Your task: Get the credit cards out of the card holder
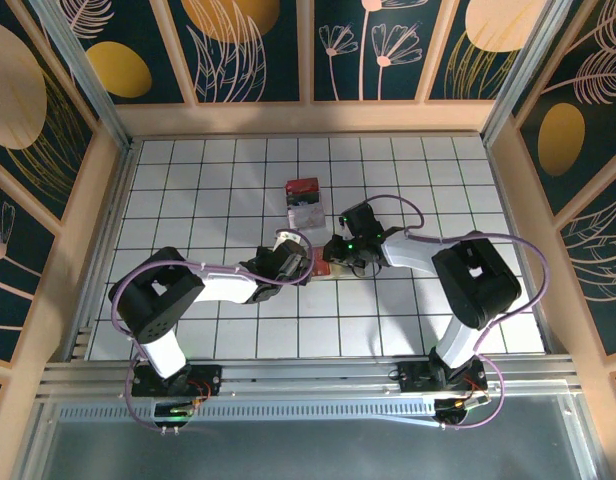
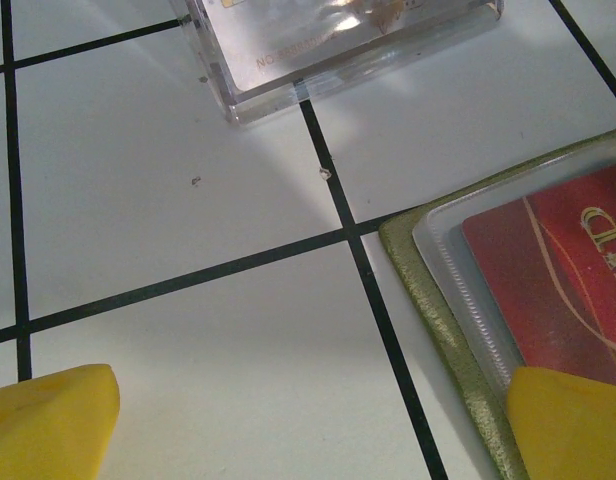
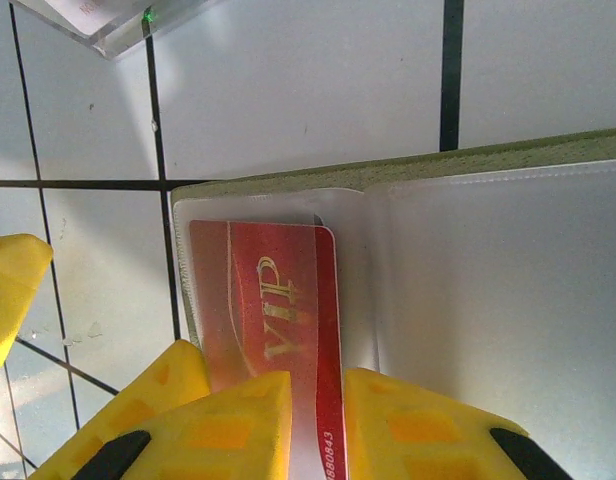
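red card [image 3: 273,300] beneath right fingers [image 3: 228,420]; left fingers [image 2: 48,420] spread

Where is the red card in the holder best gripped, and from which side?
Probably its short end near the right fingers, approached from above and that end. The card lies flat in the holder's clear pocket, so only a slid-out end offers both faces.

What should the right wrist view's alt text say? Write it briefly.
Yellow right gripper hovers over a red plastic card with gold VIP lettering, lying in the clear sleeve of an open olive-green folding card holder on a white tiled table.
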`<move>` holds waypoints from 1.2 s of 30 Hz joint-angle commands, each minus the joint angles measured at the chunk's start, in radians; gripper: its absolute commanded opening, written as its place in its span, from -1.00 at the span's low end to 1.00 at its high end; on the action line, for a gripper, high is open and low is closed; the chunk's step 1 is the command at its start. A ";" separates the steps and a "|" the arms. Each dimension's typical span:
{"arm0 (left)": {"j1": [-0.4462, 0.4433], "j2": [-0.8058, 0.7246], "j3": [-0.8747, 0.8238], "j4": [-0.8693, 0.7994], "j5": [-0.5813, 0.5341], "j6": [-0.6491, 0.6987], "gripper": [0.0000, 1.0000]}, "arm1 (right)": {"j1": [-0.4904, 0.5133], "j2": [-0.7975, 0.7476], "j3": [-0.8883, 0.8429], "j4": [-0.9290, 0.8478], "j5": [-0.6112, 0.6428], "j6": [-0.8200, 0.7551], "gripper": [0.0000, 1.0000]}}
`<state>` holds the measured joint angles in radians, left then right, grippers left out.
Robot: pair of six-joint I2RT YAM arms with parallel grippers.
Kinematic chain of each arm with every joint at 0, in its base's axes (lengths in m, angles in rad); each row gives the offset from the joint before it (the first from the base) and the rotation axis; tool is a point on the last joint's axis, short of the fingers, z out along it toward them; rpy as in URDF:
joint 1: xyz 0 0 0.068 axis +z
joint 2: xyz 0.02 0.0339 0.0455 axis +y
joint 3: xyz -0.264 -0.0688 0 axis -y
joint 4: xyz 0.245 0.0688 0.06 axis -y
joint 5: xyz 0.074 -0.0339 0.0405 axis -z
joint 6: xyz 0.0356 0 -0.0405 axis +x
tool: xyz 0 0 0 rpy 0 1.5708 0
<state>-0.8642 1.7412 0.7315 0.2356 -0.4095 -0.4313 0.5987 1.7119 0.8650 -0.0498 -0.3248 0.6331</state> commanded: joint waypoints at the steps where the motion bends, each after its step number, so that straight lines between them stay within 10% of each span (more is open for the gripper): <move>1: -0.001 0.027 0.006 -0.016 -0.019 -0.008 0.98 | 0.010 0.027 -0.017 0.026 -0.024 0.010 -0.58; 36: -0.001 0.035 0.014 -0.015 0.062 -0.007 0.65 | -0.028 -0.045 -0.095 0.264 -0.216 0.069 -0.57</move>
<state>-0.8639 1.7573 0.7448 0.2398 -0.3923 -0.4385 0.5697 1.7031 0.7765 0.1520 -0.4854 0.6884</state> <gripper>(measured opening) 0.825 0.214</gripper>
